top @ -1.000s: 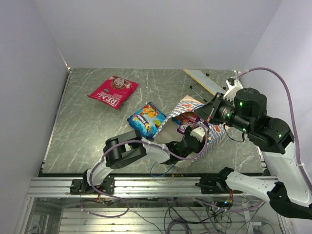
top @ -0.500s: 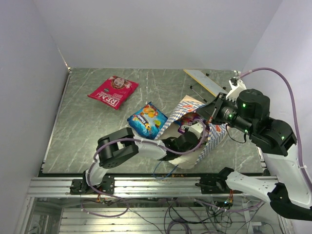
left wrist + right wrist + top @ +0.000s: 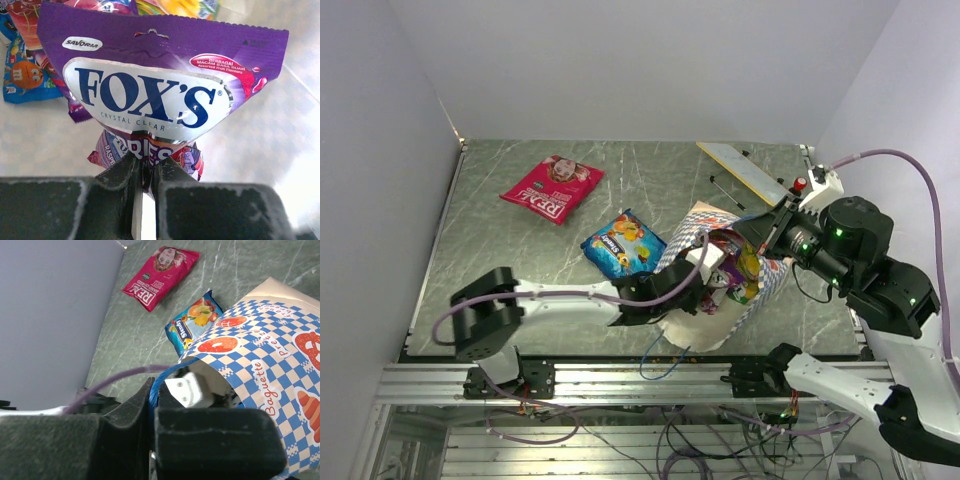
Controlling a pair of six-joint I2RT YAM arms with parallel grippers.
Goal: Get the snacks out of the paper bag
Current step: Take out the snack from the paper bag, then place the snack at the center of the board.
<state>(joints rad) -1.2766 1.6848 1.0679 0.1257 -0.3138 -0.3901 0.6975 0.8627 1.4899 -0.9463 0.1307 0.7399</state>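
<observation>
From above we overlook the grey-green marbled table (image 3: 500, 270); our nearer right wrist view shares its blue-and-white checkered paper bag (image 3: 260, 355).

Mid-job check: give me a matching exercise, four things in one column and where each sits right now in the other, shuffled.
Things
1. red-pink packet
2. blue packet
3. purple Fox's packet
4. paper bag

Places
A. handle pinched in the right hand
B. lying on the table next to the bag
C. clamped by its lower end in the left hand
D. lying on the table at the far left, apart from the bag

Pairs: 1-D, 2-B, 3-C, 4-A
</observation>
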